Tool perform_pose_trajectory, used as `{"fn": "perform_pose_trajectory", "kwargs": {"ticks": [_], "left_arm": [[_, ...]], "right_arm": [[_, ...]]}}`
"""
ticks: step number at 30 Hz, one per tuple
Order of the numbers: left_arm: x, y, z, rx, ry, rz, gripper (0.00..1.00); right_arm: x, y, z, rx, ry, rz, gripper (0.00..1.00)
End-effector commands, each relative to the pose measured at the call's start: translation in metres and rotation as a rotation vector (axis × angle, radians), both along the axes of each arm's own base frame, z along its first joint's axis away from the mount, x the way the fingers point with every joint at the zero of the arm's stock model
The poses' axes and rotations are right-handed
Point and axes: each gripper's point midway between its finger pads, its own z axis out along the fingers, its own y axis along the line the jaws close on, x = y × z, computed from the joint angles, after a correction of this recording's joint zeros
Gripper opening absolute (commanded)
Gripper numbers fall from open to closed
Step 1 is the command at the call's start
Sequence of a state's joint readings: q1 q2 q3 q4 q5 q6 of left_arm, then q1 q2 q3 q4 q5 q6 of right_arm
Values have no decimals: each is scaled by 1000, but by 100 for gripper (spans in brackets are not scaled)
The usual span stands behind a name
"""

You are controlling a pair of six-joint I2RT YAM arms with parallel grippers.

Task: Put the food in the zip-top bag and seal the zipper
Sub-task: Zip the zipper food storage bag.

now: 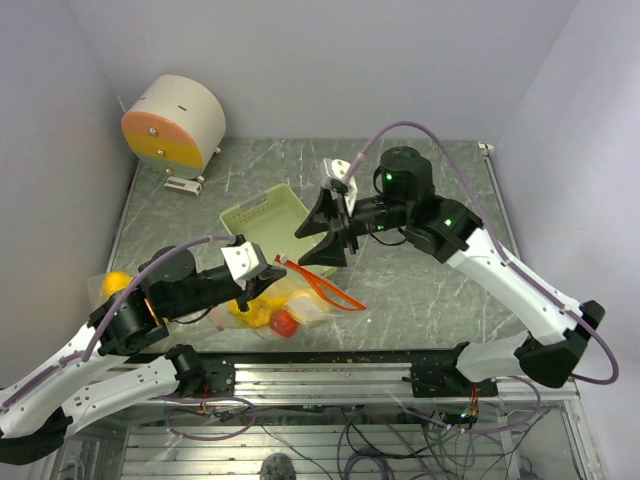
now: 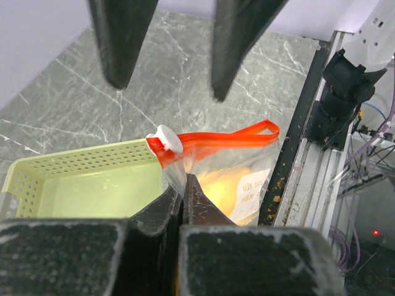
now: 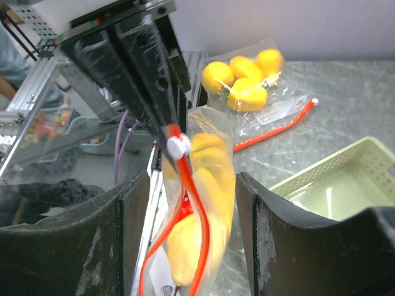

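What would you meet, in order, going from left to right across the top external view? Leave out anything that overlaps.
Cream-and-orange drum → pale green tray → right arm's elbow.

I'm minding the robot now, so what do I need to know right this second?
Left gripper: shut on the zip-top bag, just beside the white slider.
Right gripper: open, holding nothing, hovering close to the bag's mouth.
Done: yellow food and the red piece are inside the bag.
Left: the zipper looks parted, so it probably needs the slider drawn along it to seal.
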State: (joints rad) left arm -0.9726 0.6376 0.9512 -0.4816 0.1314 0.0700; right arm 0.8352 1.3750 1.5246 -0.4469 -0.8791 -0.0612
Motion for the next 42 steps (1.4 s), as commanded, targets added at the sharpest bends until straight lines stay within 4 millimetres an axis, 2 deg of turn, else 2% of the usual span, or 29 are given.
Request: {"fn": "perform_pose_trajectory", "kwargs": {"ticks": [1,7,14,20,23,25,29,34,42], "left_arm": [[2,6,19,-63,-25,38,7],[1,1,19,-74,-24,21,7],[3,0,17,-74,-18,24,7],[5,2,17,-77,-27,40,7],[5,3,18,-79,-28,44,7],[5,3,16,-76,-26,44,7],[5,4,17,-80,-26,50,7],[7,7,20,-88,-34,67,7],[8,6,19,-85,-30,68,7]], "right_arm": [[-15,-9,29,122,-103,56,60],[-3,5,22,100,-23,40,60],[-6,19,21,104,64,130,55],[-15,21,21,116,117,207,39],[-14,20,19,114,130,207,22],[-13,20,16,104,150,214,19],[-13,20,8,77,192,224,30],[-15,19,5,69,224,228,38],[-12,23,3,69,246,222,43]]}}
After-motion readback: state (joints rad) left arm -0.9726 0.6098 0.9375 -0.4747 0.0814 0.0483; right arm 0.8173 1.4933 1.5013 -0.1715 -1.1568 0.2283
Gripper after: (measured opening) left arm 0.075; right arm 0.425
